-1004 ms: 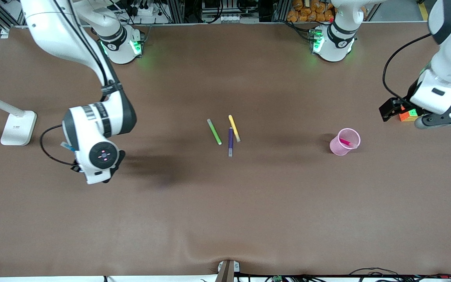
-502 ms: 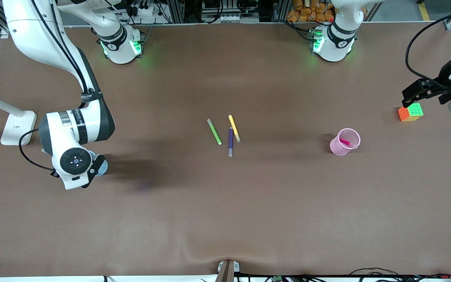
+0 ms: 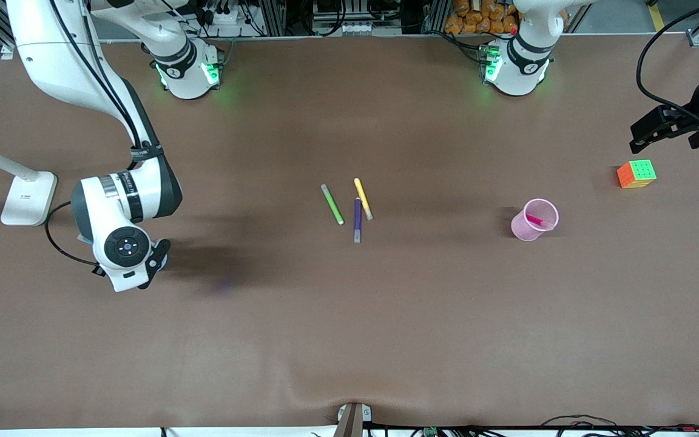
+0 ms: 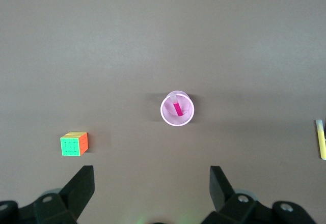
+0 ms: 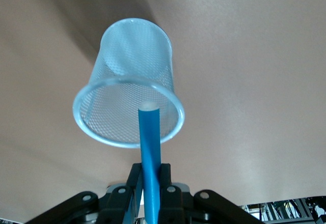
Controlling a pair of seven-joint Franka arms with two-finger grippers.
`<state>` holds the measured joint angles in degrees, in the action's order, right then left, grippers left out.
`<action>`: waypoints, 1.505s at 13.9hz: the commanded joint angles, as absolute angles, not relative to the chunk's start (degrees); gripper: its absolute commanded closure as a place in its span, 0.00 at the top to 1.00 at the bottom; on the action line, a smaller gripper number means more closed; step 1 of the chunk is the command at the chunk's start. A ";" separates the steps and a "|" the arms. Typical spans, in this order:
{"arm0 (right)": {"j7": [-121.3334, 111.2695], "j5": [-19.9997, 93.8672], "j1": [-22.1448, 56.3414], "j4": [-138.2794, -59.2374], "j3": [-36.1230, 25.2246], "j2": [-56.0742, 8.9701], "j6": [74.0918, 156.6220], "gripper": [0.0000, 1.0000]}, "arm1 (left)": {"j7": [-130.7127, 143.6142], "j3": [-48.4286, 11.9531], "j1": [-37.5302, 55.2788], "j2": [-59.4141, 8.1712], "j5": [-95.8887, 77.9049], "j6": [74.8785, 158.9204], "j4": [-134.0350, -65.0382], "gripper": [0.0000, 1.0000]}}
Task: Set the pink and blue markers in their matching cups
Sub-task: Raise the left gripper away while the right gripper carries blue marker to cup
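The pink marker point(image 3: 536, 221) leans inside the upright pink cup point(image 3: 526, 228). The blue marker point(image 5: 150, 152) points upright over the pale-blue mesh cup's point(image 5: 133, 81) mouth.

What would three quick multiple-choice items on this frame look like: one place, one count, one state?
1. Where is the pink marker?
A. In the pink cup
B. Lying beside the green pen
C. On the cube

2. How many pens lie loose mid-table?
A. One
B. Three
C. Five

3. What is the right pincer doing?
A. Open, holding nothing
B. Shut on the blue marker
C. Shut on the cube

Key:
1 A, the marker stands tilted inside the cup in both front and left wrist views.
2 B, the green pen, yellow pen and purple pen.
3 B, the right wrist view shows the marker clamped, its tip over the blue cup.
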<state>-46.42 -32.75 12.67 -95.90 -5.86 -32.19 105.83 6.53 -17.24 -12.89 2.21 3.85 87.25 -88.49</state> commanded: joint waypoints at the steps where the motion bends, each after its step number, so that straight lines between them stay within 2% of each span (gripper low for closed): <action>1: -43.86 -33.57 12.57 -97.64 -5.01 -32.08 107.05 0.00 | 5.36 -17.75 -13.01 2.37 3.25 85.87 -87.62 1.00; 7: -40.35 -33.49 12.66 -99.75 -4.83 -32.17 109.33 0.00 | 5.19 -18.55 -12.05 4.04 2.90 86.13 -88.50 1.00; 8: -40.34 -33.49 12.74 -99.76 -4.83 -32.17 109.42 0.00 | 6.40 -17.24 -8.47 4.39 3.51 86.74 -89.11 1.00; 10: -39.47 -33.49 13.01 -99.76 -4.83 -32.17 109.16 0.00 | 7.29 -10.49 -1.87 3.78 4.13 88.68 -89.03 1.00; 11: -38.77 -33.49 13.27 -99.76 -4.83 -32.17 108.90 0.10 | 7.38 -8.98 0.33 3.95 4.13 88.59 -89.82 1.00; 12: -37.80 -33.49 13.62 -99.76 -4.83 -32.17 108.72 0.25 | 7.82 -8.01 1.74 4.30 4.13 88.59 -90.52 1.00; 14: -37.27 -33.49 13.71 -99.76 -4.83 -32.08 108.63 0.34 | 8.17 -5.03 5.16 5.18 4.13 87.37 -91.31 1.00; 16: -37.27 -33.49 13.62 -99.76 -4.83 -32.08 108.72 0.61 | 8.17 -1.68 7.64 6.85 4.13 87.28 -93.07 1.00; 17: -37.27 -33.49 13.62 -99.67 -4.83 -32.08 108.63 0.63 | 7.91 -1.76 6.86 6.94 3.96 87.28 -93.16 1.00; 19: -37.79 -33.49 13.45 -99.41 -4.83 -31.47 108.11 1.00 | 7.21 -2.11 5.10 7.29 3.43 87.19 -93.25 1.00; 21: -37.79 -33.49 13.27 -99.14 -4.83 -30.50 107.67 1.00 | 7.21 -2.11 4.75 7.91 3.43 87.19 -93.86 1.00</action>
<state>-38.38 -32.75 13.56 -99.06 -5.09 -32.23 108.72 7.51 -1.98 5.27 5.74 3.87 87.37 -91.81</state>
